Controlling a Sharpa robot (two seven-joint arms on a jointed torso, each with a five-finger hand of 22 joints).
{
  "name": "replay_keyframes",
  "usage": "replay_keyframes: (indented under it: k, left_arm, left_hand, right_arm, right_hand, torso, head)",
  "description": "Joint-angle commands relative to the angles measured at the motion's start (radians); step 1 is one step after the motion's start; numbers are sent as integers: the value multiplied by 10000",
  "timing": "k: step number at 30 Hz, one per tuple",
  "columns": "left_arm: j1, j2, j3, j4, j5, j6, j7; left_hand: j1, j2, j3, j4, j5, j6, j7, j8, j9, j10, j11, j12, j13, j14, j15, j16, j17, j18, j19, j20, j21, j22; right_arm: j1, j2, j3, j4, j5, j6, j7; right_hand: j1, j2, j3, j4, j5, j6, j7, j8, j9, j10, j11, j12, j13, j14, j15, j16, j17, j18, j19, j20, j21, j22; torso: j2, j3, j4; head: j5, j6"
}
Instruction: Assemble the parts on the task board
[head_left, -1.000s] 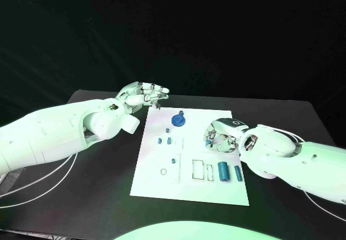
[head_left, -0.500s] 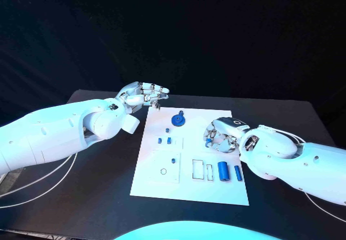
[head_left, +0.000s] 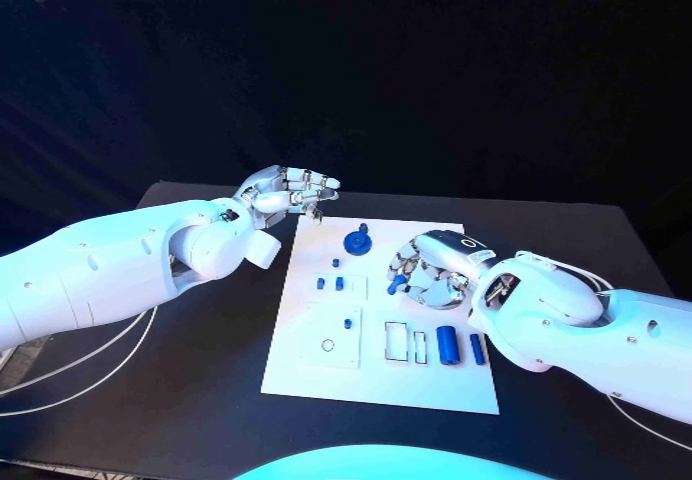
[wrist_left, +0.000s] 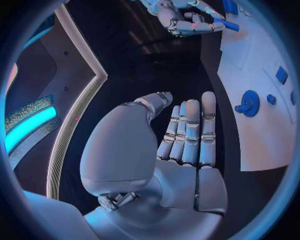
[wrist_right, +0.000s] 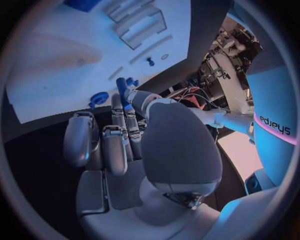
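The white task board (head_left: 378, 372) lies in the middle of the table. My right hand (head_left: 428, 270) hovers over its right half and pinches a short blue peg (head_left: 397, 284), which juts from the fingertips toward the board's middle. The same peg (wrist_right: 122, 89) sits between thumb and fingers in the right wrist view. A blue gear (head_left: 356, 240) stands near the board's far edge. My left hand (head_left: 289, 189) hangs beside the board's far left corner and holds nothing. Its fingers (wrist_left: 190, 130) are stretched side by side in the left wrist view.
Small blue pieces (head_left: 330, 283) stand in the board's left half, and a tiny peg (head_left: 349, 322) sits lower down. Two blue cylinders (head_left: 449, 343) lie at the near right, beside two slots (head_left: 397, 340). Black table (head_left: 188, 400) surrounds the board.
My right hand has shifted left, toward the board's middle, carrying the blue peg, which now juts out clearly. The left hand has stayed in place.
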Motion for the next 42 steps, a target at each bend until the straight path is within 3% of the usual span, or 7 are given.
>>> replay_keyframes:
  k: [1, 8, 18, 24, 27, 42]
  left_arm:
    - [8, 46, 7, -7, -9, 206, 68]
    - [7, 90, 5, -45, -7, 222, 68]
    - [7, 96, 2, -51, -6, 215, 62]
    - [7, 101, 1, -47, -6, 213, 57]
    - [7, 107, 1, -50, -6, 215, 53]
    - [7, 119, 0, -54, -6, 218, 37]
  left_hand:
    - [60, 66, -38, -19, 5, -16, 64, 12, 11, -64, -6, 34, -9, -79, -8, -64, -8, 159, -18, -15, -67, -14]
    - [60, 66, -38, -19, 5, -16, 64, 12, 11, -64, -6, 34, -9, -79, -8, -64, -8, 159, -18, -15, -67, -14]
    - [60, 66, -38, -19, 5, -16, 64, 12, 11, -64, -6, 34, -9, -79, -8, -64, -8, 159, -18, -15, -67, -14]
    - [67, 68, -48, -27, 4, -4, 59, 24, 15, -68, -8, 39, -13, -84, -10, -64, -16, 159, -19, -16, -71, -16]
    - [67, 68, -48, -27, 4, -4, 59, 24, 15, -68, -8, 39, -13, -84, -10, -64, -16, 159, -19, -16, -71, -16]
    - [67, 68, -48, -27, 4, -4, 59, 24, 15, -68, -8, 39, -13, -84, -10, -64, -16, 159, -19, -16, -71, -16]
  right_arm:
    - [-55, 248, 5, 214, 596, -213, 393]
    - [-359, 1000, -32, 238, 768, -235, 622]
    - [-861, 1695, -101, -248, 575, -140, 777]
    - [-984, 1975, -174, -712, 190, -101, 711]
    - [-1069, 2094, -205, -873, 74, -66, 688]
    - [-1210, 2316, -277, -1070, -190, 328, 546]
  right_hand:
    - [-105, 3, 65, 6, 21, -39, 41, 121, 942, 758, -707, -69, 12, 536, -67, 17, -30, -169, -12, -48, -13, 375]
    - [-128, 12, 96, -22, 22, -61, 45, 129, 963, 760, -706, -88, 22, 534, -66, 12, -41, -162, -28, -47, -47, 357]
    - [-151, 22, 130, -60, 21, -85, 54, 139, 987, 761, -701, -110, 33, 528, -64, 1, -68, -150, -52, -46, -100, 327]
    - [-163, 21, 146, -88, 19, -97, 58, 146, 1002, 758, -697, -124, 39, 529, -62, 5, -59, -150, -55, -45, -105, 327]
    - [-163, 21, 146, -88, 19, -97, 58, 146, 1002, 758, -697, -124, 39, 529, -62, 5, -59, -150, -55, -45, -105, 327]
    - [-175, 20, 159, -113, 17, -105, 62, 154, 1016, 759, -695, -135, 46, 528, -60, 5, -59, -148, -60, -44, -116, 323]
  torso:
    - [-8, -4, 4]
    - [4, 3, 21]
    - [20, -7, 4]
    - [12, -11, 7]
    - [18, 4, 9]
    - [15, -5, 10]
  head:
    - [23, 1]
    - [83, 18]
    - [192, -13]
    - [186, -23]
    - [209, -43]
    - [230, -109]
